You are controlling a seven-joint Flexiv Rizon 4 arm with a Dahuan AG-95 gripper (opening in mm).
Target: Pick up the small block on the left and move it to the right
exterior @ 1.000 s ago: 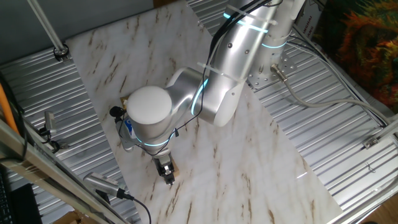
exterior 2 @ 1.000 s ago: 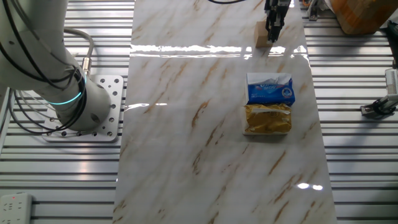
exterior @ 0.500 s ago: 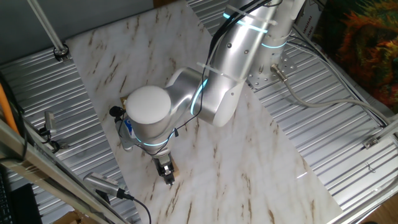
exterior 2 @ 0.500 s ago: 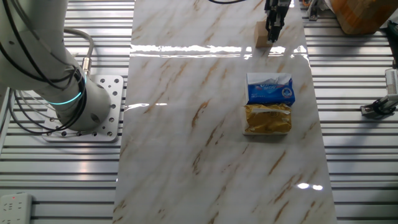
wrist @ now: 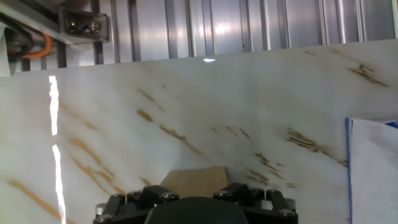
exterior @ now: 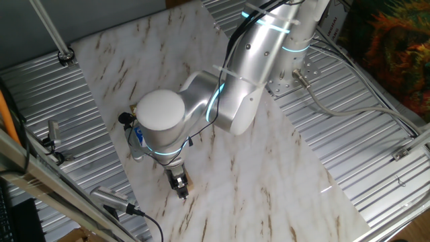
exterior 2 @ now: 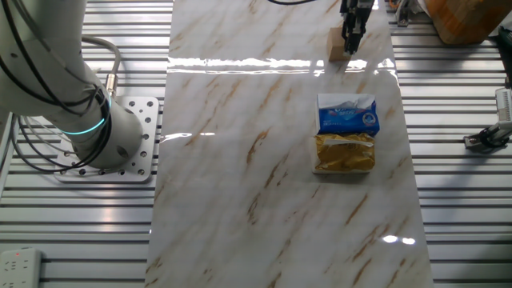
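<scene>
Small block [exterior 2: 337,44] sits at the frame's top (on marble), our gripper [exterior 2: 350,46] right at it; we cannot tell its grip.

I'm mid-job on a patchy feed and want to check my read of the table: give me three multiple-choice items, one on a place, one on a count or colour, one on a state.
1. Where is the small block relative to the blue-and-white packet?
A. Beyond it, near the far end of the marble board
B. On top of it
C. Between the two packets

2. How many packets lie on the board?
A. One
B. Two
C. Four

3. Where is the gripper now?
A. High above the gold foil packet
B. Off the board, over the metal slats
C. At the small block

Answers:
1 A, the other fixed view shows the block apart from the packets, near the board's far end.
2 B, one blue-and-white and one gold, touching.
3 C, the fingers reach down toward the block; the hand view shows it right at the gripper base.
</scene>
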